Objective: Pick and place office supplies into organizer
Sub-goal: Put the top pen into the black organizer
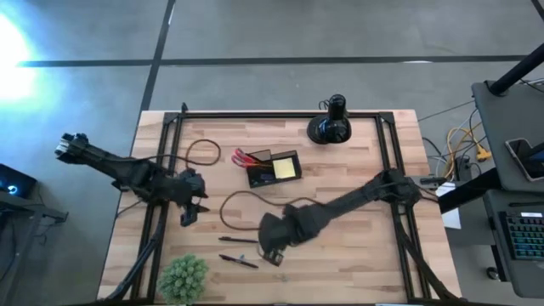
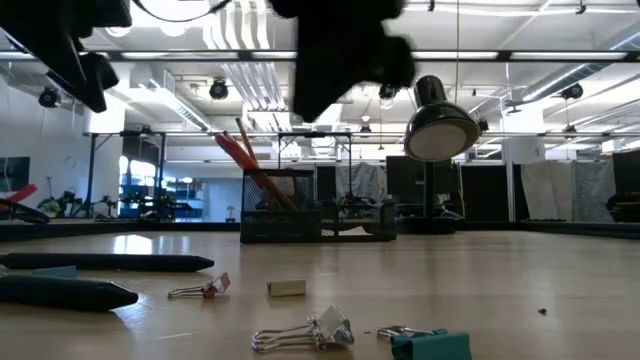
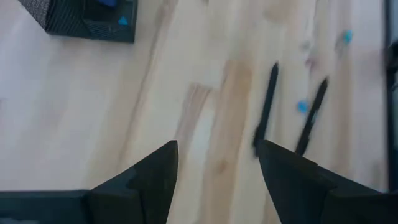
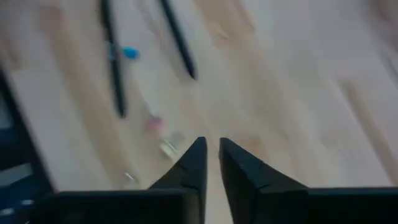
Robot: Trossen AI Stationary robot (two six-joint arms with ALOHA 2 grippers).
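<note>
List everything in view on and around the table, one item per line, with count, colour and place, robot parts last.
organizer: one, dark mesh box, table centre toward the far edge.
scissors: one, red handles, standing in the organizer's left end.
sticky-note pad: one, yellow, in the organizer's right part.
pens: two, black, lying on the near part of the table, left of the right pincer.
binder clips: a few, silver, one teal, near edge in the low view.
plant ball: one, green, near-left corner.
desk lamp: one, black, far edge.
left pincer: open, empty, above the table's left side.
right pincer: nearly shut, empty, above the near centre by the pens.
</note>
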